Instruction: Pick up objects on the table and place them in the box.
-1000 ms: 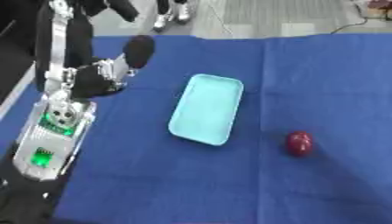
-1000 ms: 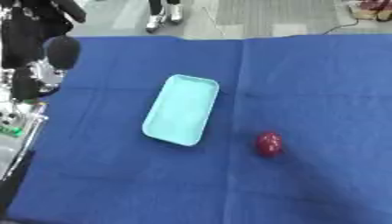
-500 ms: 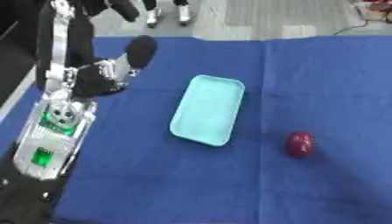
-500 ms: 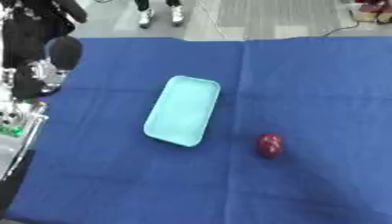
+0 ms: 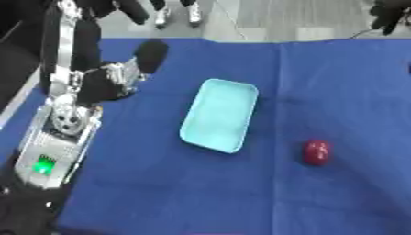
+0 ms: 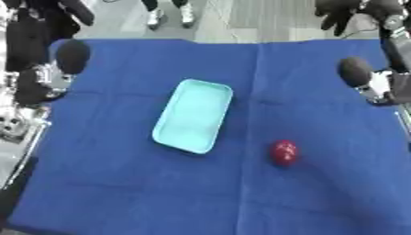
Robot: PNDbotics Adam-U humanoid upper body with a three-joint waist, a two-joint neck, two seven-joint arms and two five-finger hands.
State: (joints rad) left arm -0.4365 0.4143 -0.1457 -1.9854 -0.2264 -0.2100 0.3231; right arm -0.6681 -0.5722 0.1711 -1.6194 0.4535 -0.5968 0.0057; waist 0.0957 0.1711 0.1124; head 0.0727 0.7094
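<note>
A pale turquoise box [image 6: 192, 115] lies open and tilted near the middle of my blue-covered worktop [image 6: 321, 193], and I take it as my landmark. A small round red object [image 6: 283, 152] sits on the cloth to the right of the box and slightly nearer to me, apart from its rim and touched by nothing. My left hand [image 5: 149, 55] hangs above the worktop to the left of the box and a little farther back, well apart from it; it shows as a dark rounded shape at the end of a black and silver arm, and I cannot tell whether its fingers are released or clenched. My right hand [image 6: 355, 71] appears more clearly in the right eye view than in the left, far to the right of the box and beyond the red object, near the worktop's right edge; it too reads as a dark rounded form on a silver wrist, and the state of its fingers cannot be made out either. Neither hand touches the box or the red object. The inside of the box shows only its pale floor.
</note>
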